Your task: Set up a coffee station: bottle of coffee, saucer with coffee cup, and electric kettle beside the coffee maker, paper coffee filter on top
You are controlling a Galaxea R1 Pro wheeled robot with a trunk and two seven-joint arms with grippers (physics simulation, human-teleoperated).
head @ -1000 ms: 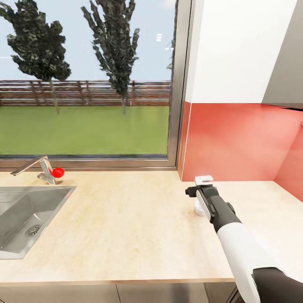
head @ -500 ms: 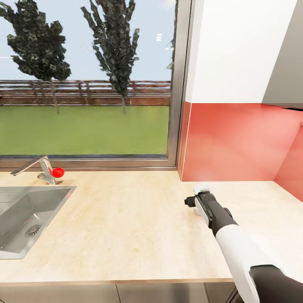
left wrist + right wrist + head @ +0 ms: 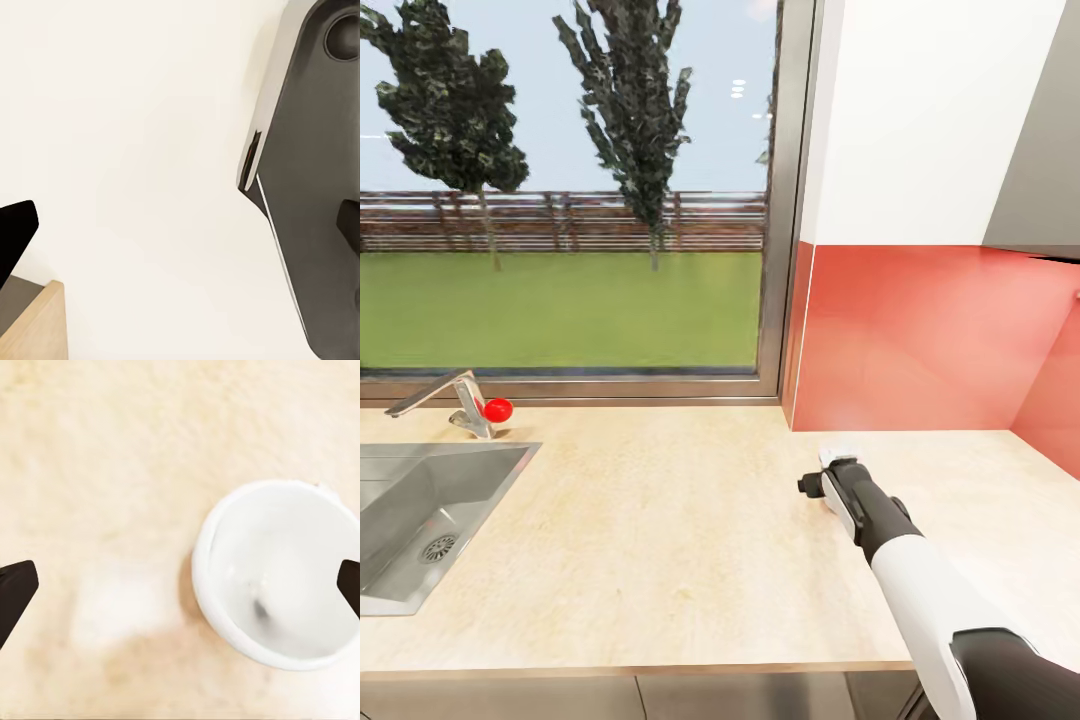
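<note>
A small white coffee cup (image 3: 277,574) stands upright on the light kitchen countertop (image 3: 660,520), seen from straight above in the right wrist view. My right gripper (image 3: 180,592) hangs open over it, fingers spread wide. The cup sits off-centre, close to one dark fingertip (image 3: 349,585). In the head view the right gripper (image 3: 838,468) is low over the counter near the red wall, and the arm hides the cup. My left gripper (image 3: 180,232) is open against a white surface, beside a grey robot part. The coffee maker, bottle of coffee, filter, saucer and kettle are out of view.
A steel sink (image 3: 420,520) with a faucet (image 3: 460,400) and a small red ball-like thing (image 3: 498,409) sits at the counter's left. A big window runs behind. The red backsplash (image 3: 920,340) and a white wall cabinet (image 3: 930,120) close the right side.
My right wrist has dropped lower over the counter. The white cup that showed just beneath it a second ago is now covered by the arm in the head view.
</note>
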